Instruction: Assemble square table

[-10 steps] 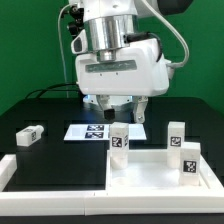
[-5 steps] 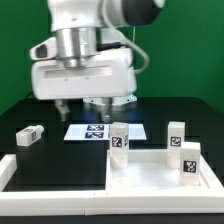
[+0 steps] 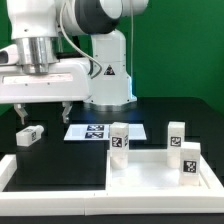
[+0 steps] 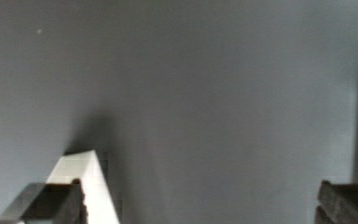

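Note:
The white square top (image 3: pixel 150 153) lies at the front of the exterior view's right, with three tagged white legs standing on it (image 3: pixel 120 138), (image 3: pixel 176 134), (image 3: pixel 188 160). A fourth leg (image 3: pixel 29 134) lies loose on the black table at the exterior view's left. My gripper (image 3: pixel 42 111) hangs open and empty just above and behind this leg. In the wrist view my gripper (image 4: pixel 202 205) is open over the dark table. A white edge (image 4: pixel 91 185), seemingly that leg, shows beside one finger (image 4: pixel 48 205).
The marker board (image 3: pixel 95 131) lies flat on the table behind the square top. A low white border rail (image 3: pixel 55 196) runs along the front and the exterior view's left. The robot base (image 3: pixel 108 75) stands at the back.
The arm has swung from above the marker board to the exterior view's left, ending over the loose leg. The gripper stays open and empty. No part has moved.

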